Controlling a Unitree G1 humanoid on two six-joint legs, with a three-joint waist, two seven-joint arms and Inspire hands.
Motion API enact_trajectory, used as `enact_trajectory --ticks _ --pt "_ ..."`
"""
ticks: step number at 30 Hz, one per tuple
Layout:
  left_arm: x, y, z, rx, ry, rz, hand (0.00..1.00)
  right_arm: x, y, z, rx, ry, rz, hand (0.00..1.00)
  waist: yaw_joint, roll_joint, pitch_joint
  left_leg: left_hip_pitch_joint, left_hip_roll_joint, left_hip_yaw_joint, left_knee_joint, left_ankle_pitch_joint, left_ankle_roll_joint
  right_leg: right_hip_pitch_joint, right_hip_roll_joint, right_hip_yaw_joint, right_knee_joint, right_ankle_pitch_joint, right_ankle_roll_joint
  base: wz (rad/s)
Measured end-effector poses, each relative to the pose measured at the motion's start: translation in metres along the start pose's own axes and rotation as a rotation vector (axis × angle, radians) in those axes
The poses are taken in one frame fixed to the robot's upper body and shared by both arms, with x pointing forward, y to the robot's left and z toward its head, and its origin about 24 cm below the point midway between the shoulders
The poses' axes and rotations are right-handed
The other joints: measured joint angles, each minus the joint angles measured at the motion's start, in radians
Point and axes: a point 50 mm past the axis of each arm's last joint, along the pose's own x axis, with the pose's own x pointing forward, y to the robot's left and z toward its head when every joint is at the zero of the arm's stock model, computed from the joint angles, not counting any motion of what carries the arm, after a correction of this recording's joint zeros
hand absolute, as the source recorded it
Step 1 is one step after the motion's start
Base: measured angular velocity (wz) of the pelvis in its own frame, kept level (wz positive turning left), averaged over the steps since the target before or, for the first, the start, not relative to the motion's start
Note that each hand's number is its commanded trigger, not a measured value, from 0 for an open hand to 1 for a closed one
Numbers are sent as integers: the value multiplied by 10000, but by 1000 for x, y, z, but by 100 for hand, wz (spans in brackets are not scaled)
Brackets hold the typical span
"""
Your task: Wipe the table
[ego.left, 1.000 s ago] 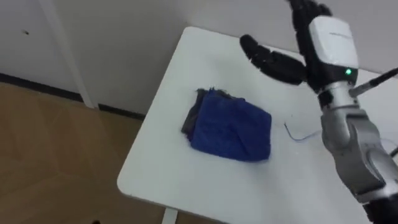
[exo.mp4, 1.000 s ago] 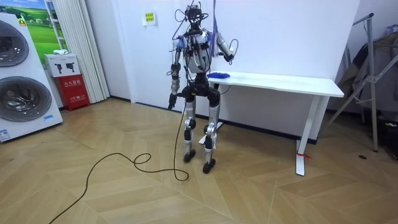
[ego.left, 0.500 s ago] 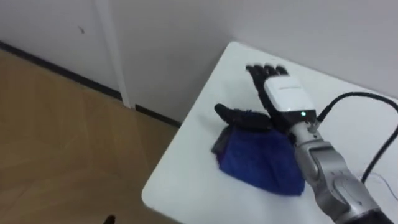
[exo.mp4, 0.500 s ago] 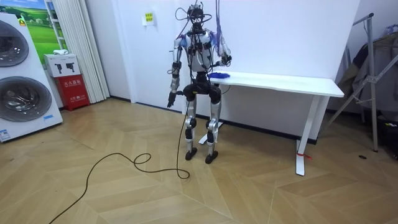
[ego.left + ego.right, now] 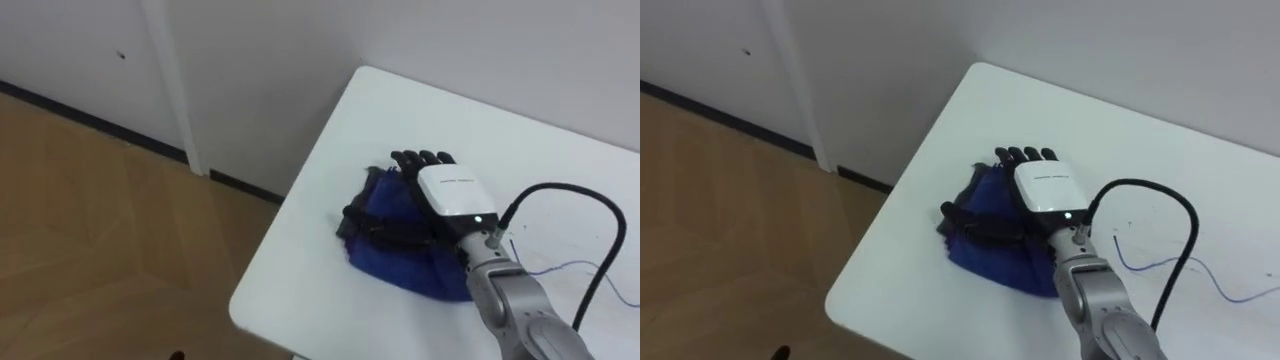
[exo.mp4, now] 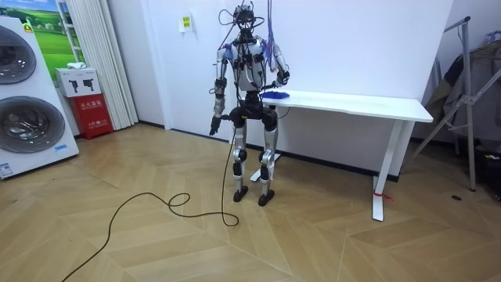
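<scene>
The robot stands on the wood floor at the short end of a white table [image 5: 400, 110], facing the wall, with the tabletop running off to its right. A blue cloth [image 5: 405, 262] lies bunched near that end of the table, not far from the edge nearest the robot. The right hand [image 5: 442, 190] lies flat on top of it: the fingers [image 5: 420, 160] are stretched straight towards the wall and the thumb is spread out sideways across the cloth's near side, pressing down rather than gripping. A thin blue line [image 5: 560, 268] shows on the tabletop just beyond the wrist, to the robot's right.

The left hand [image 6: 213, 125] hangs low by the hip, well away from the table; from across the room I cannot tell how its fingers are set.
</scene>
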Motion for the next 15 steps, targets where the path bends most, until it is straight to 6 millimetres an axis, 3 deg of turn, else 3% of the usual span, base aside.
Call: enact_trajectory --ticks 7,12,15 --pt "0 -2 -1 63 15 116 0 -1 -4 9 319 -456 -405 0 -245 79 34 9 7 100 -68 -5 6 -19 21 70 -34 0 0 -3" --pt "-1 -3 -4 35 149 37 0 -16 -15 16 529 -752 -967 0 -361 276 -83 85 52 320 -93 -39 7 -33 65 257 -31 1 0 -11" --pt "-1 -3 -6 0 179 -17 0 -27 -13 14 622 -739 -962 0 -491 409 -105 156 59 336 -170 -39 7 -4 69 261 -36 1 0 -1"
